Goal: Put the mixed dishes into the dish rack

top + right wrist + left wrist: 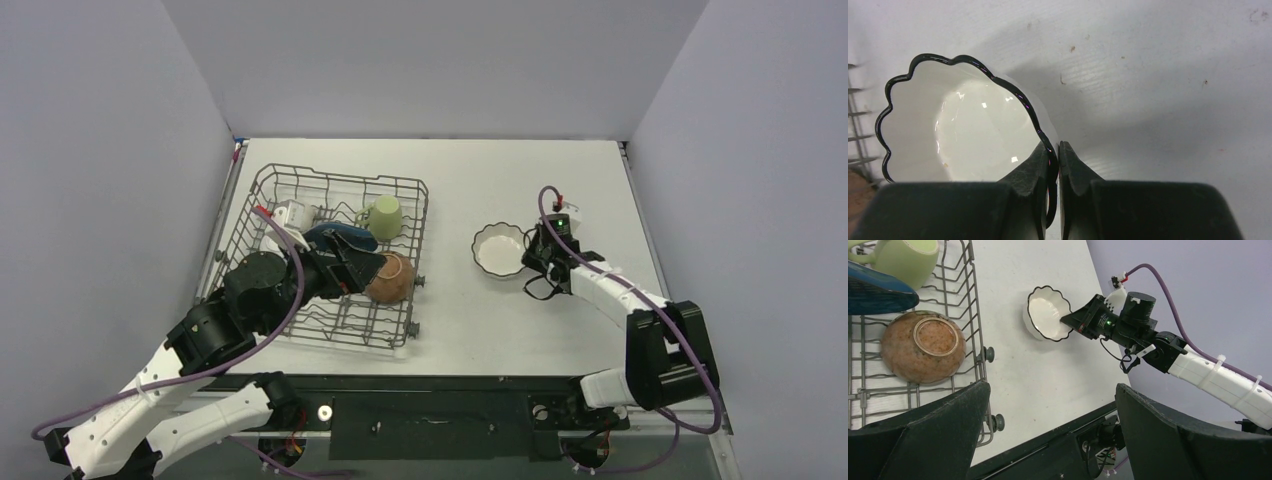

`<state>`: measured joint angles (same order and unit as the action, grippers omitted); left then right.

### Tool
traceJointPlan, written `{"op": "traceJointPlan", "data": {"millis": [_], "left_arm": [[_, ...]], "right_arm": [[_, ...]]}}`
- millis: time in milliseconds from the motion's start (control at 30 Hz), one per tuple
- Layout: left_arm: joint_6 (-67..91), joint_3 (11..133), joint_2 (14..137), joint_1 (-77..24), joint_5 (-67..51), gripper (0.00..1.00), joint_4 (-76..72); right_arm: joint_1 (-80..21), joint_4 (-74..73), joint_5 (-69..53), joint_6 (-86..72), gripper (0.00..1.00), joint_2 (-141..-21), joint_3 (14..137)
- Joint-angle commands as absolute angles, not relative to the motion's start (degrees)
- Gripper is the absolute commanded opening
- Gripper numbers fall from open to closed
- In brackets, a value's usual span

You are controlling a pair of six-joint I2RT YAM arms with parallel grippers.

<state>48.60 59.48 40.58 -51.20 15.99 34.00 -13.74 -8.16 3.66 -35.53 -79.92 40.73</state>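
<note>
in the top view the large grey wire dish rack (350, 322) stands on the white counter (500, 175) in the left half of the frame. the white scalloped bowl with a dark rim (497, 250) is outside it, a little right of the centre and apart from the rack. the right arm (610, 288) comes in from the lower right, and its jaws are clamped on the right side of this bowl's rim. in the right wrist view one black finger (1023, 175) is inside the wall and the other is outside, with the rim pressed between them. the bowl looks tilted there, with a shadow beside it, and i cannot tell if its base touches the counter. more than three dishes are inside the rack. the light green mug (382, 217) sits near the upper right corner of the rack. the dark blue irregular dish (335, 237) is just below and left of the mug. the brown speckled bowl (390, 278) lies upside down at the right wall of the rack, with its foot ring up, close to a small grey wheel (989, 354). the left arm (250, 290) comes from the lower left over the rack, and its jaws are wide apart and hold nothing. in the left wrist view its two black fingers (933, 435) fill the lower corners of the frame, and the brown bowl is above the left one.
</note>
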Motion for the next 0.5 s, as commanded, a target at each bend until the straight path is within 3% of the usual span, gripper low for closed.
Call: {"op": "traceJointPlan", "data": {"millis": [0, 467], "left_arm": [[47.6, 60.5, 40.6, -50.7, 14.8, 0.96, 31.1], [48.8, 61.1, 43.6, -49.6, 12.6, 0.96, 31.8]], "right_arm": [[-11.5, 5.0, -4.1, -37.0, 0.00, -76.2, 39.9], [-11.9, 9.9, -19.3, -35.7, 0.00, -67.0, 37.7]]}}
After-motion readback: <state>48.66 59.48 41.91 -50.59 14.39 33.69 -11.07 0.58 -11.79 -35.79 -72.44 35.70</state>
